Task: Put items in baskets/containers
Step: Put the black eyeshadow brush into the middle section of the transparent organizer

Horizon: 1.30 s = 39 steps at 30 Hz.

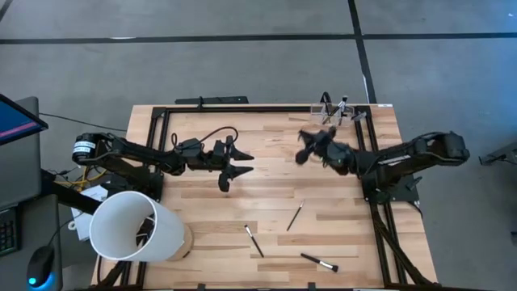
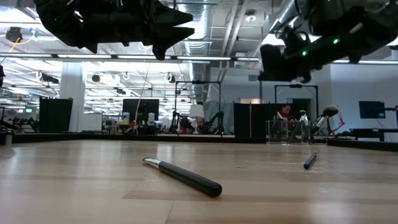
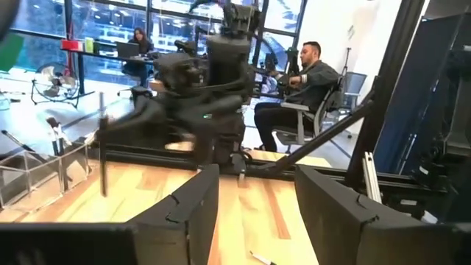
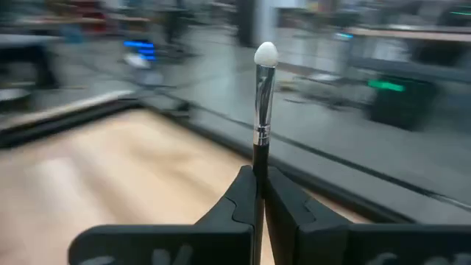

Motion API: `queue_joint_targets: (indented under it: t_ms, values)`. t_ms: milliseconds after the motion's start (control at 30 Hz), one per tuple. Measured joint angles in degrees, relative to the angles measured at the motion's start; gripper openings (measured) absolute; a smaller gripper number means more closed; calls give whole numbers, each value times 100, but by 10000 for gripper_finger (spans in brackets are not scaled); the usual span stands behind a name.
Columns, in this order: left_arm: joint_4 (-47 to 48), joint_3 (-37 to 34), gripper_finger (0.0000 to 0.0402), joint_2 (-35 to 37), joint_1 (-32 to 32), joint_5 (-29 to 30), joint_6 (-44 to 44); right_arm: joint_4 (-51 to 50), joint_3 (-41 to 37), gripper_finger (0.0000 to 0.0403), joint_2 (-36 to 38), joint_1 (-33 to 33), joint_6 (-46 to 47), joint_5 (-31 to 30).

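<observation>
My right gripper (image 1: 305,148) is in the air near the table's far right, shut on one thin makeup brush (image 4: 260,110) with a silvery ferrule and a pale round tip. The small clear holder (image 1: 334,110) stands at the far edge, just beyond that gripper, with several brushes upright in it. Three more brushes lie flat on the wood near the front: one (image 1: 295,216), another (image 1: 254,241) and a third (image 1: 319,262). My left gripper (image 1: 246,162) hangs open above the table's middle, touching nothing. My right gripper pinches the brush's dark handle (image 4: 258,165) between its two fingers, just below the ferrule. The brush stands crosswise to the fingers, and its ferrule and pale tip (image 4: 266,53) stick up above them. It is lifted clear of the table.
A big white tub (image 1: 133,226) stands upright at the near left corner. A black frame (image 1: 266,107) runs along the table's far edge and sides. In the left wrist view a person sits on a chair (image 3: 309,88) beyond the table. Bare wood lies between the two grippers.
</observation>
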State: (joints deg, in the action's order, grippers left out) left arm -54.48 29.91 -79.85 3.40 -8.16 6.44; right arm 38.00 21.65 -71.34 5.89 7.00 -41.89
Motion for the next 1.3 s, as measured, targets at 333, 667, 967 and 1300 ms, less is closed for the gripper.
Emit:
queue_joint_targets:
  t_ms: [333, 667, 967, 1300]
  values:
    - [0, 0, 172, 0, -13, -21, 4, -755, -16, 8, 165, 2028, 700, -255]
    - [0, 0, 168, 0, -13, -24, -7, -767, -16, 11, 165, 2964, 623, -770]
    - [-4, 0, 163, 0, -13, -24, -15, -758, -9, 12, -22, 3402, 734, -319]
    - [-26, 0, 158, 0, -7, -24, -15, -232, -9, 13, -1277, 3500, 1194, -155]
